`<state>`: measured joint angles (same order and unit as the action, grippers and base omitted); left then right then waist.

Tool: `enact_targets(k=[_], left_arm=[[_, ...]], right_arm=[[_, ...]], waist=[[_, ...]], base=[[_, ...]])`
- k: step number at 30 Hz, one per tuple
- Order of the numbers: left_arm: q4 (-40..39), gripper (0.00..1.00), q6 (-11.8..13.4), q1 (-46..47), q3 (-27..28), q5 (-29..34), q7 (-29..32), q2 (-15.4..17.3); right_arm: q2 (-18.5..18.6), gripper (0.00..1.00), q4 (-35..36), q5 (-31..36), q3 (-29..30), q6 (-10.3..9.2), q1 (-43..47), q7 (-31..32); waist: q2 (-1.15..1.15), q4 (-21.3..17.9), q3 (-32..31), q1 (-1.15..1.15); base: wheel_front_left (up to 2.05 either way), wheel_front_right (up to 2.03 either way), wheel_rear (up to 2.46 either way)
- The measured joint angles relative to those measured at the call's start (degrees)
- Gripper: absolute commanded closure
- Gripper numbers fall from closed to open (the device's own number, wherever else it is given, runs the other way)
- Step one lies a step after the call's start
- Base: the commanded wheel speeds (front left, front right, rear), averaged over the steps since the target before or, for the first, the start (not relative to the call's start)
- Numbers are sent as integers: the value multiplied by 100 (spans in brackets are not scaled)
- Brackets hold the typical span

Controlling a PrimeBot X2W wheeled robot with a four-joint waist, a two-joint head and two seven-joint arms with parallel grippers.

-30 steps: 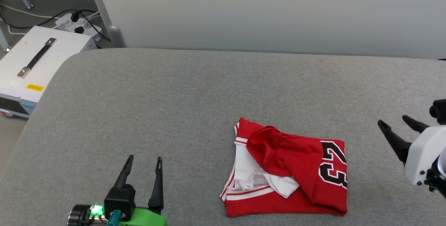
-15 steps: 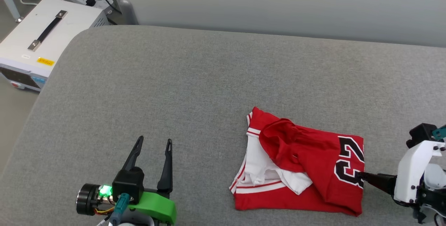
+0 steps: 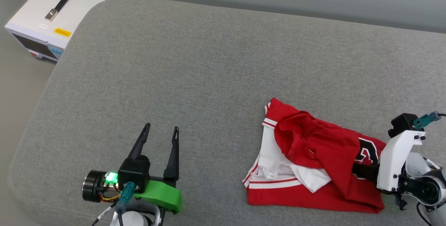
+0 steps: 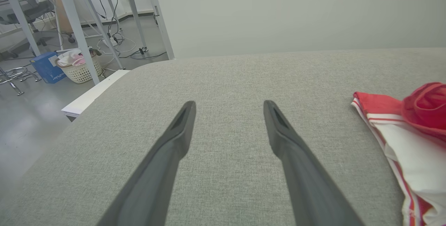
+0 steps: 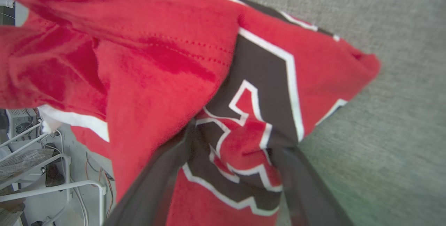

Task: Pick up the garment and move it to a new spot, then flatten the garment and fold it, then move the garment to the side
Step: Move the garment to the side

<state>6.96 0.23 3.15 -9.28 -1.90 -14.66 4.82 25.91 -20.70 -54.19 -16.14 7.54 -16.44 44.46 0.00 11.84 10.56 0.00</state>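
The garment lies loosely folded on the grey padded surface, red with white sleeve fabric and striped trim showing at its left. In the left wrist view the garment sits at the right edge. My right gripper is pushed into its right edge, over the black number. In the right wrist view the jaws of my right gripper stand wide, with a fold of the garment between them. My left gripper rests open and empty to the garment's left, and the left wrist view looks along this left gripper.
A white equipment box with a black handle stands on the floor beyond the surface's far left corner. A pale wall runs behind the surface. A basket and metal table legs stand on the floor at the left.
The camera has tilted down and shifted. My right gripper has swung down and in from the right, and its fingers now straddle the garment's right edge. The left gripper keeps its place.
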Motion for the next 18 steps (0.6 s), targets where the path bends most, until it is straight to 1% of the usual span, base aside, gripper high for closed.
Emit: enact_targets(k=[1,5,9,13,18], left_arm=[[3,0,1,1,2,-1,0,-4],[19,0,9,-5,32,-1,0,-12],[45,0,11,-26,45,-1,-1,-11],[48,0,27,-87,52,0,-1,-5],[27,0,53,-176,68,0,0,-1]], right_arm=[[27,100,27,-18,-56,-1,-1,-79],[121,100,179,-127,-252,-1,-7,-457],[274,100,517,-192,-499,-1,-18,-829],[644,100,1004,-146,-753,-1,-176,-1116],[1271,100,1570,135,-1077,-1,-431,-1248]], waist=[[0,15,6,0],[0,-6,-33,0],[0,-102,-132,0],[0,-238,-246,0],[0,-480,-362,0]], base=[[0,0,0],[0,0,0],[0,0,0],[0,0,0],[0,0,0]])
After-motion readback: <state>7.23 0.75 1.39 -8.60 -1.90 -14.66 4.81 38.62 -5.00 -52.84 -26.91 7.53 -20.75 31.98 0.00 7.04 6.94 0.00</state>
